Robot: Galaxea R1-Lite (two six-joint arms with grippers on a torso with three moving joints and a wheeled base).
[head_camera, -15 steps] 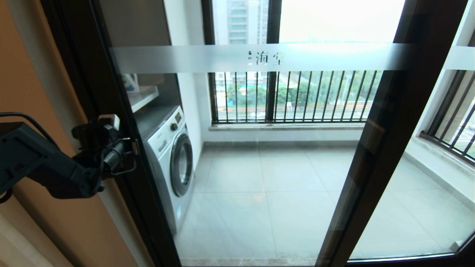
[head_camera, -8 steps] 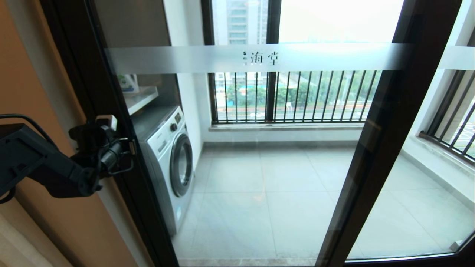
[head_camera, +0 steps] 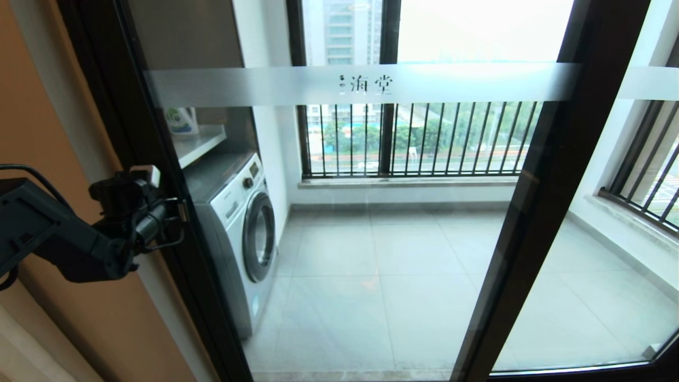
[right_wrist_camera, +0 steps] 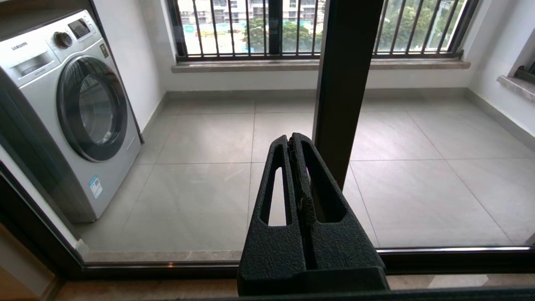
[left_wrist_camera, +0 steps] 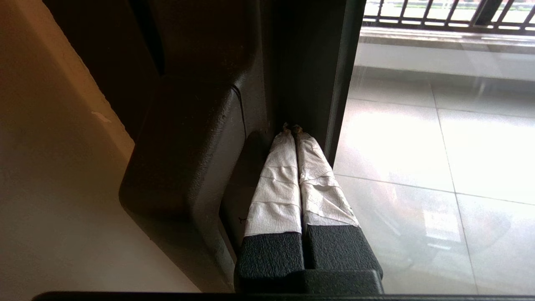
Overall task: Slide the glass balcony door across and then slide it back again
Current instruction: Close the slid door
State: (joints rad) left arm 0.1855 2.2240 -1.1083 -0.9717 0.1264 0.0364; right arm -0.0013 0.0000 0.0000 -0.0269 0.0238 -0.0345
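Pressing its taped jaws together, the left gripper (left_wrist_camera: 291, 127) is wedging its tips into the corner beside the raised dark handle (left_wrist_camera: 188, 142) on the left frame of the glass balcony door (head_camera: 371, 239), which is filling most of the head view with its frosted band (head_camera: 366, 84) across the top. Hanging low before the glass, the right gripper (right_wrist_camera: 292, 140) is keeping its jaws pressed together on nothing, with the washing machine (head_camera: 238, 223) standing behind the glass on the left.
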